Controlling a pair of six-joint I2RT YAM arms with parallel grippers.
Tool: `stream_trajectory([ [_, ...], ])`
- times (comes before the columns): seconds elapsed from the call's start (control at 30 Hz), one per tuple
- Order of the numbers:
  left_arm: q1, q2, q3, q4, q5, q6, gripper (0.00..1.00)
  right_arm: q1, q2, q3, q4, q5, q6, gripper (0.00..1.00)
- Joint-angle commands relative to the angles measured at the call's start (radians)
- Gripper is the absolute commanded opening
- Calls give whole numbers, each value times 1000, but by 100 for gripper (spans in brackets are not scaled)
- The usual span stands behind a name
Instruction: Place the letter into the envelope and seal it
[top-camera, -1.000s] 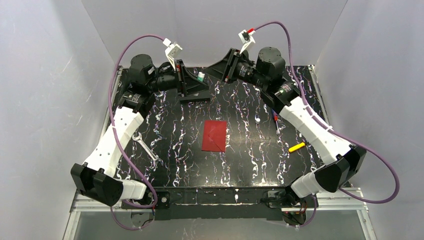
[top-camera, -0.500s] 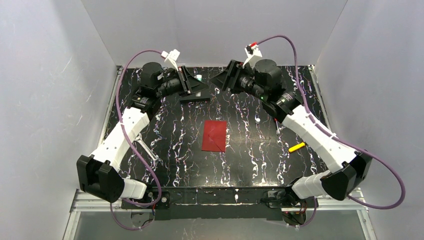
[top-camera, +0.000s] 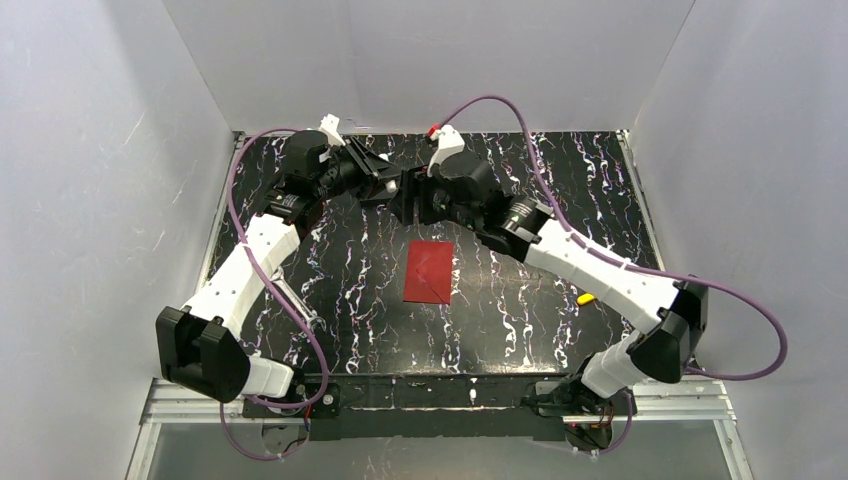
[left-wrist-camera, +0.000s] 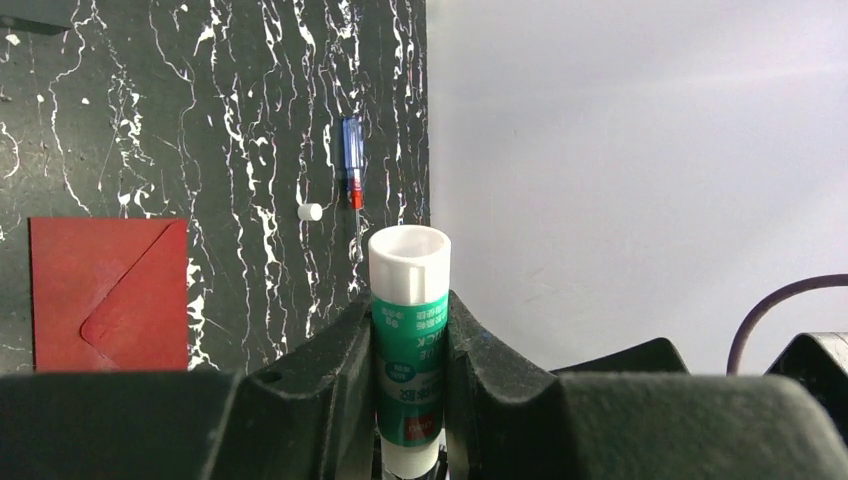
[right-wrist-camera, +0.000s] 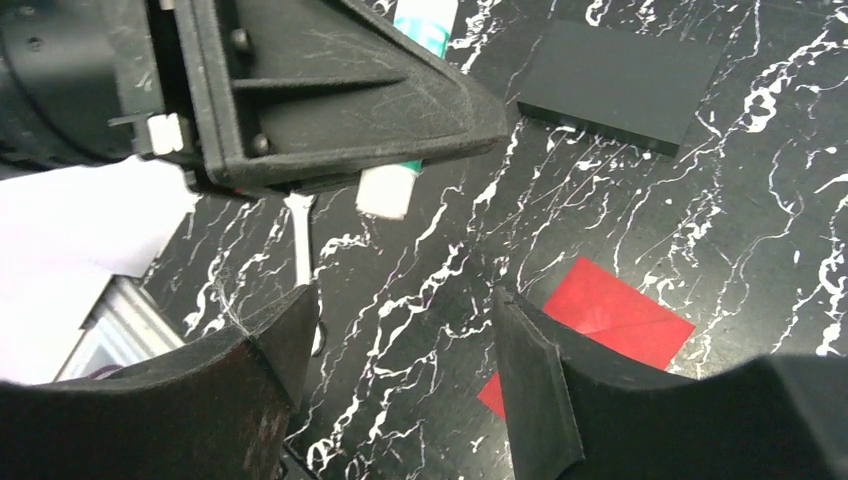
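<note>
The red envelope (top-camera: 428, 270) lies flat in the middle of the table with its pointed flap folded down (left-wrist-camera: 105, 290). The letter is not in view. My left gripper (left-wrist-camera: 410, 310) is shut on an upright green and white glue stick (left-wrist-camera: 410, 340), held above the back of the table. My right gripper (right-wrist-camera: 400, 305) is open and empty, just below and facing the left gripper's body (right-wrist-camera: 330, 90). The stick's white end (right-wrist-camera: 385, 190) pokes out right ahead of the right jaws. The envelope (right-wrist-camera: 620, 315) shows beyond the right finger.
A black block (right-wrist-camera: 620, 85) lies flat on the table behind the envelope. A wrench (right-wrist-camera: 303, 240) lies at the left. A blue and red screwdriver (left-wrist-camera: 352, 165) and a small white cap (left-wrist-camera: 311, 212) lie right of the envelope. A yellow item (top-camera: 585, 298) peeks from under the right arm.
My right arm has swung left from the back right to meet the left gripper, and its jaws have opened wide. The left gripper shifted a little with the glue stick. The envelope has not moved.
</note>
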Motion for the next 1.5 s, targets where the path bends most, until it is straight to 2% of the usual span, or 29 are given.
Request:
stream_trajectory([
  [0.0,6,-14,46,-30,-23,-18,2,20,47,108,24,123,-43,72],
  [0.27,8,-12,50,-24,-23,4,6,46,74,78,148,235,-55,71],
  [0.47,8,-11,51,-20,-18,-11,5,53,68,27,244,250,-63,61],
  [0.67,9,-14,39,12,3,-63,5,54,99,31,249,259,-65,56],
  [0.8,9,-18,30,23,19,-95,7,54,105,13,286,276,-63,49],
  [0.93,11,-27,24,28,30,-105,14,54,90,-20,367,271,-109,31],
  [1.0,13,-31,21,28,35,-104,20,54,73,-45,401,251,-147,21],
  [1.07,18,-38,15,27,43,-104,28,54,47,-76,438,217,-189,16],
  [1.27,46,-55,-5,34,83,-101,47,54,-23,-153,496,136,-274,13],
  [1.47,99,-57,5,19,158,-50,62,51,-84,-157,441,43,-353,14],
])
